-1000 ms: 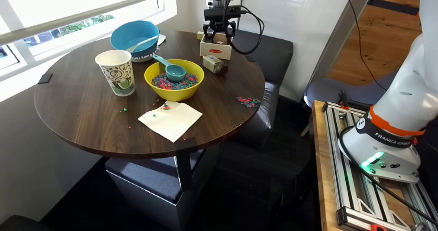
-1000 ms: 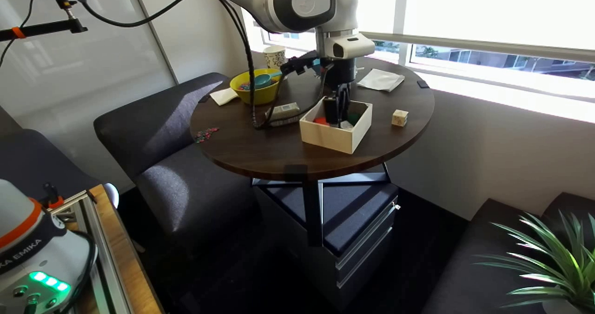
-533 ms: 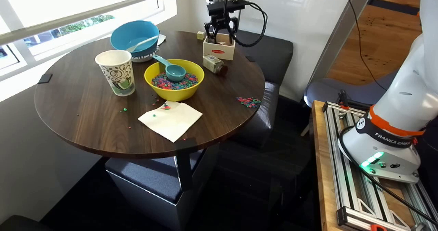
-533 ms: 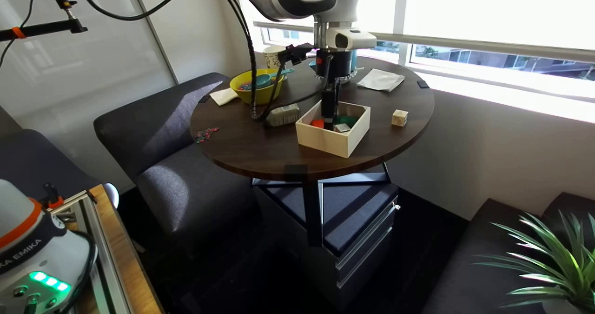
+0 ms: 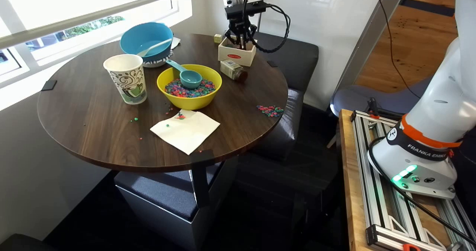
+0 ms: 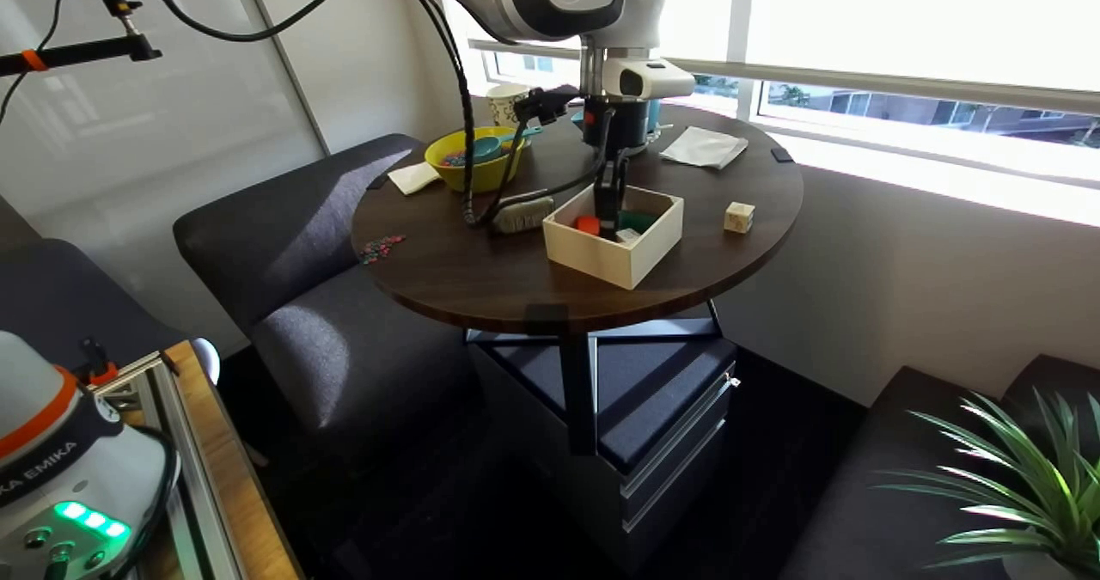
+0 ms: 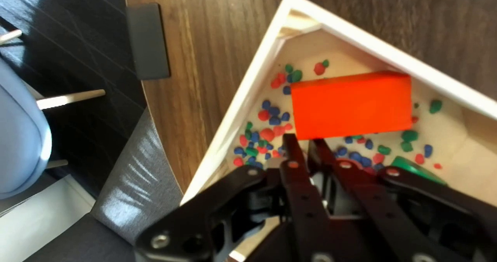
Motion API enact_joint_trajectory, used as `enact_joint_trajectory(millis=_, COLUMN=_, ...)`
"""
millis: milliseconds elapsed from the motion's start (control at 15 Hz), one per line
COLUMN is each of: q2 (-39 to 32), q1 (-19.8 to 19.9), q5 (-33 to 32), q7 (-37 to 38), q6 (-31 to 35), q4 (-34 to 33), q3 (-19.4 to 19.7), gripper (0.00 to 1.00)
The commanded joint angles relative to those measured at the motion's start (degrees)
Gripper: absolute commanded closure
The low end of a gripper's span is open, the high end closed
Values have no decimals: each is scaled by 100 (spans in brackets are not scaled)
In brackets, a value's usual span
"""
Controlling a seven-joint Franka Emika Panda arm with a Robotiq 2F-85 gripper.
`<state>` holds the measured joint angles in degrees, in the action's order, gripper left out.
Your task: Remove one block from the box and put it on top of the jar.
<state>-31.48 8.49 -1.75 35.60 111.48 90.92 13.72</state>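
Evidently early on: nothing sits on the jar (image 5: 232,70), which lies on its side just beside the box (image 6: 593,258). The gripper (image 7: 304,140) is down in the box, its tips nearly together; whether they pinch anything, I cannot tell. So the grasp may be under way, with lifting and placing left to do. The red block (image 7: 351,106), perhaps the one wanted, lies inside among coloured pellets (image 7: 267,134), oblong and plain-faced.
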Motion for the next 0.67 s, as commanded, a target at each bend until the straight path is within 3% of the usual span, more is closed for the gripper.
enact_joint_trajectory(millis=0, q2=-51, q1=34, q5=155, q7=18, q6=-287, q4=-122, q3=-24, gripper=100)
enact_joint_trajectory(millis=400, q2=492, q1=114, q5=500, q7=-384, q6=-349, q4=-34, q3=-108, gripper=95)
enact_joint_trajectory(millis=467, q2=532, q1=88, q5=364, q7=-593, q6=-349, q4=-7, q3=-90, gripper=78)
enact_joint_trajectory(millis=533, q2=549, q1=72, q5=292, q7=-754, q6=-395, q4=-9, q3=-76, gripper=79)
enact_joint_trajectory(millis=600, q2=541, q1=54, q5=193, q7=-936, q6=-442, q4=-10, q3=-63, gripper=63)
